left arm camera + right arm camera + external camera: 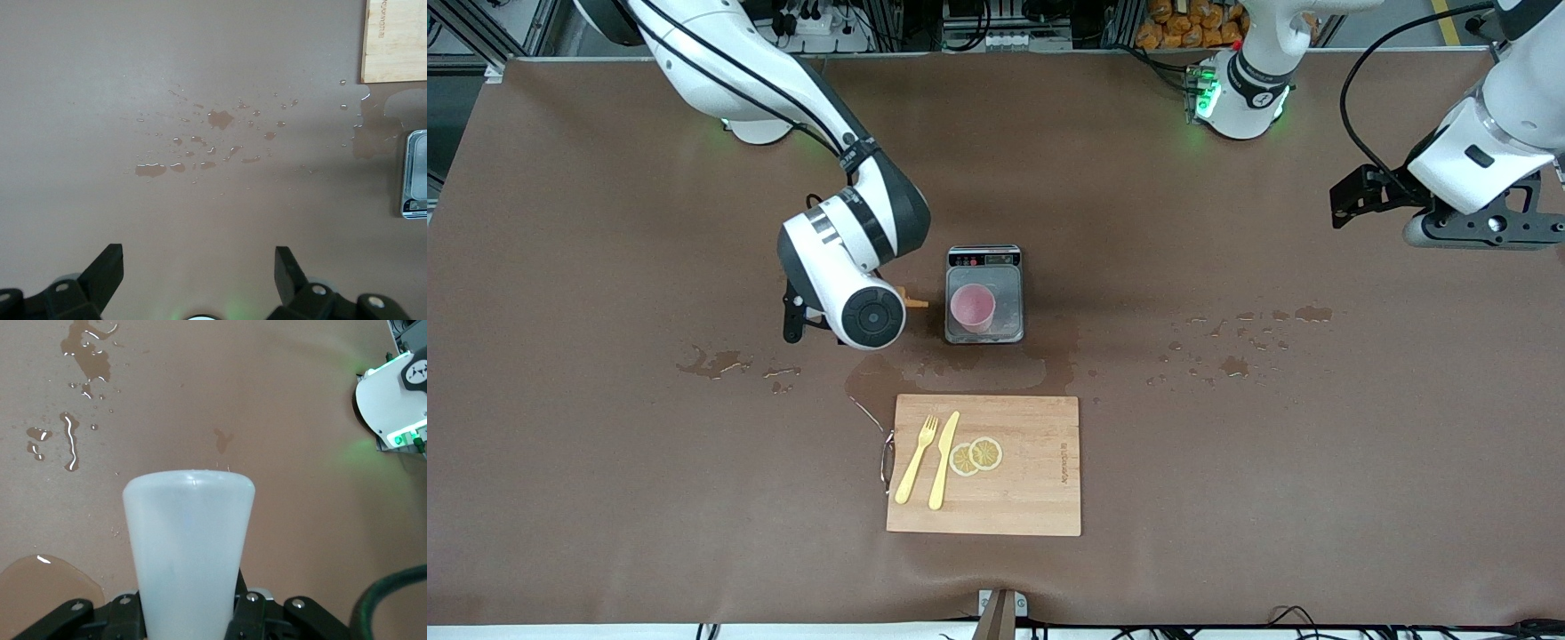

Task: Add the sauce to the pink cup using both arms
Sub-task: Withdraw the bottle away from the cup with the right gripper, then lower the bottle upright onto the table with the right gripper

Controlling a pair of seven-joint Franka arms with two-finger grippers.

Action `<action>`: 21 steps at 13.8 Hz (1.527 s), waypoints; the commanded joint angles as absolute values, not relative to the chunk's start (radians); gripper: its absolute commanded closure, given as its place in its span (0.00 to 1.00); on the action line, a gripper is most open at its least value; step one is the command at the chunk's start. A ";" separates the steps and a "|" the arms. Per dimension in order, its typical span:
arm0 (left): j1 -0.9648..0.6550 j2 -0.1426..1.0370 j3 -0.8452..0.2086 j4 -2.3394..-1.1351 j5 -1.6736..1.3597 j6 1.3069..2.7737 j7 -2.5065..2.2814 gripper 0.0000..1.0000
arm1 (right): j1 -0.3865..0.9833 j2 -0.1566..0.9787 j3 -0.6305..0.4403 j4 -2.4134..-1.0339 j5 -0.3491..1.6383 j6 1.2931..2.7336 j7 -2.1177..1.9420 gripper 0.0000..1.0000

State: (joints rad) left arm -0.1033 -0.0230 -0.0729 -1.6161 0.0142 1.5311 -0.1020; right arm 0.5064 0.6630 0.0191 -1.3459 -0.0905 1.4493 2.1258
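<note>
The table cover is looking matt brown, the cutting board is showing wood grain, and the sauce bottle is appearing translucent smooth plastic.

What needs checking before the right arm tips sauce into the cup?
1. Right tool shut on the translucent squeeze bottle: ok.
2. Small pale pink plastic cup upright on the grey digital scale: ok.
3. Orange nozzle over the cup: not ok, it is beside the scale.
4. Left tool open, waiting over spilled droplets: ok.
5. Cap open: cannot tell.
</note>
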 commanded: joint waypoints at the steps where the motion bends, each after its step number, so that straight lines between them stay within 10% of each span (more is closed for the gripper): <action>1: -0.095 -0.020 -0.078 -1.598 0.017 1.526 -0.146 0.00 | 0.448 0.640 0.025 -1.333 0.003 1.443 2.012 0.65; 21: -0.067 -0.005 -0.078 -1.598 -0.027 1.588 -0.208 0.00 | -0.322 0.624 0.025 -1.374 0.589 1.237 0.881 0.60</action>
